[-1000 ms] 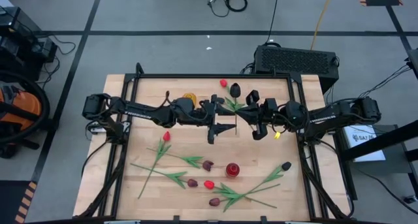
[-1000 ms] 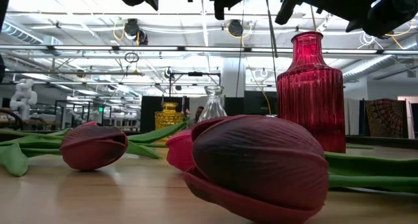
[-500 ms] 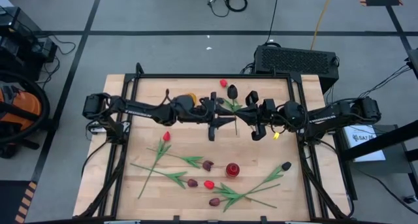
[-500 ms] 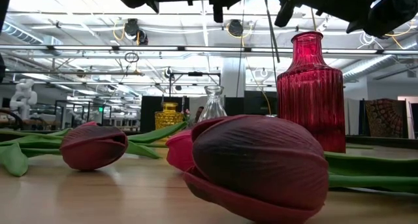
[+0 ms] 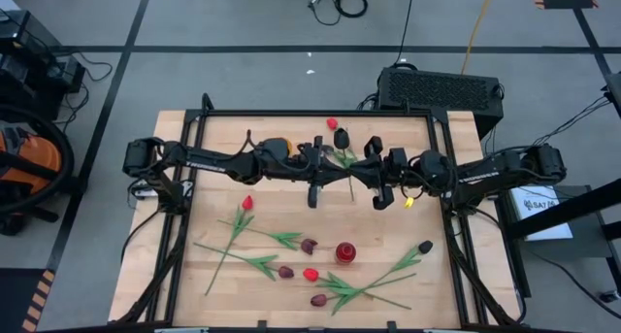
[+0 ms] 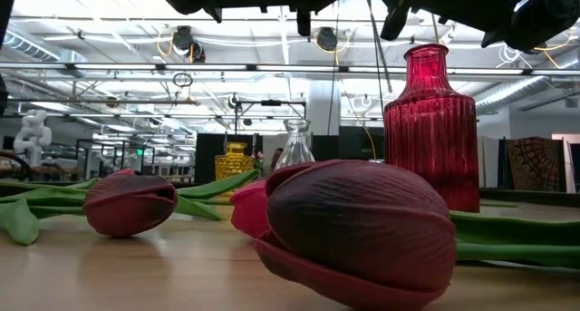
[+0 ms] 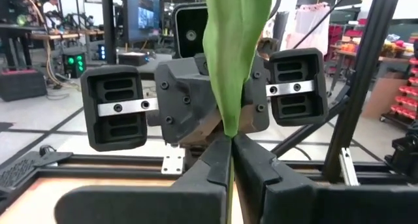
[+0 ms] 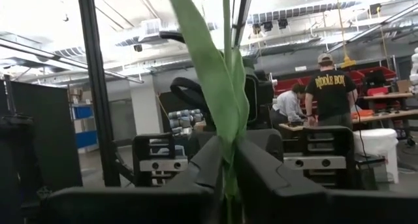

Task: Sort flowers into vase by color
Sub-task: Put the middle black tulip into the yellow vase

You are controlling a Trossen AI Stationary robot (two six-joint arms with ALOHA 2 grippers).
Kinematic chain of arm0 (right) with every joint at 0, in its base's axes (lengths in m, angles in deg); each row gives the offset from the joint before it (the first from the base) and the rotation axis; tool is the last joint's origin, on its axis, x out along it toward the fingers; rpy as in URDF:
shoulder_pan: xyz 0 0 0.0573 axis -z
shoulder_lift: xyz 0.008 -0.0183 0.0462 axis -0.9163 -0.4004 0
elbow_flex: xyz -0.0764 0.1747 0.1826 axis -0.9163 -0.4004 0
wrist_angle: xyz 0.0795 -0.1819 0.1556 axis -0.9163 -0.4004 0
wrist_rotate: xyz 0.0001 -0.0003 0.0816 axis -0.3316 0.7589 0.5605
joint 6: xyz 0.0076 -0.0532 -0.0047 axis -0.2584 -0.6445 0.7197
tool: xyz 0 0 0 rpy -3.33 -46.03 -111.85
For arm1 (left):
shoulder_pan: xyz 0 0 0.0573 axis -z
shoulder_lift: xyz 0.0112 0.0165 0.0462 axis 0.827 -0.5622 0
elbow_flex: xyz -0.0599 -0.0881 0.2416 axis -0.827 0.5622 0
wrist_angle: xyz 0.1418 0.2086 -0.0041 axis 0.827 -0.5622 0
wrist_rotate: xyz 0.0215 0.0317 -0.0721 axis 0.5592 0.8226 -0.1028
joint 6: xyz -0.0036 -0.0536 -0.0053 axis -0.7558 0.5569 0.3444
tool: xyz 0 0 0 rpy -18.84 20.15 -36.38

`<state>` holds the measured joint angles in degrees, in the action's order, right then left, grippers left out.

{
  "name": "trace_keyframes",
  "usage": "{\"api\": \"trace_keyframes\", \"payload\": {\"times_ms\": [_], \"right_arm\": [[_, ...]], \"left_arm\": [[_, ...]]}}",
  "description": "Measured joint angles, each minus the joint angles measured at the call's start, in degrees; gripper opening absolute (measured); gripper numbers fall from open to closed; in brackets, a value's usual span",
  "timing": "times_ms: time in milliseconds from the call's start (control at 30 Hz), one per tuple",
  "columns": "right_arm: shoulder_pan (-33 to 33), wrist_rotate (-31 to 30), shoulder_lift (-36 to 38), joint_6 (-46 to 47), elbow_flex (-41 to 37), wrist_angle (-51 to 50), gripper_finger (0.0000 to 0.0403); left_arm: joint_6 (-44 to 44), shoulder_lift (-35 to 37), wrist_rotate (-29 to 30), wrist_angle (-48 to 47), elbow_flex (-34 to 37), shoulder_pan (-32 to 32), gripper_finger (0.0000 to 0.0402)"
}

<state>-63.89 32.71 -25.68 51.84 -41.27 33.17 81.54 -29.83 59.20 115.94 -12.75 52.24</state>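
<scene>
Pinching one dark tulip (image 5: 342, 139) between them — left gripper (image 7: 232, 149) and right gripper (image 8: 226, 160), both clamped on its stem.

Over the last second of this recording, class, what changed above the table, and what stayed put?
The left hand closed onto the green stem of the dark tulip, which the right hand also pinches; the tulip shifted slightly toward the left arm. The red vase and the tulips lying on the table stayed put.
</scene>
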Motion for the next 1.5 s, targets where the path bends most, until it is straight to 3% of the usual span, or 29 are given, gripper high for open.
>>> {"api": "trace_keyframes", "payload": {"times_ms": [267, 467, 667, 933, 1233, 1500], "right_arm": [[0.09, -0.20, 2.44, -0.73, 0.00, -4.69, 0.0137], [0.11, -0.33, 6.83, -2.27, 0.00, -11.07, 0.0177], [0.09, -0.37, 11.84, -2.55, 0.00, -17.92, 0.0176], [0.09, -0.35, 14.27, -2.62, 0.00, -18.43, 0.0160], [0.09, -0.33, 14.25, -1.08, 0.00, -18.43, 0.0149], [0.00, -0.23, 14.25, 0.58, 0.00, -18.50, 0.0148]], "left_arm": [[-0.09, 4.53, -3.91, -6.83, 0.04, -1.06, 0.0014], [-1.56, 10.91, -4.23, -12.35, 1.27, -1.02, 0.0014], [-4.50, 20.14, -3.00, -17.27, 1.86, -2.81, 0.0014], [-3.11, 30.68, -2.74, -25.06, 1.86, -8.00, 0.0015], [-0.20, 32.82, -2.69, -34.63, 1.86, -9.61, 0.0015], [-0.49, 32.93, 0.89, -34.00, 5.32, -9.51, 0.0015]]}}
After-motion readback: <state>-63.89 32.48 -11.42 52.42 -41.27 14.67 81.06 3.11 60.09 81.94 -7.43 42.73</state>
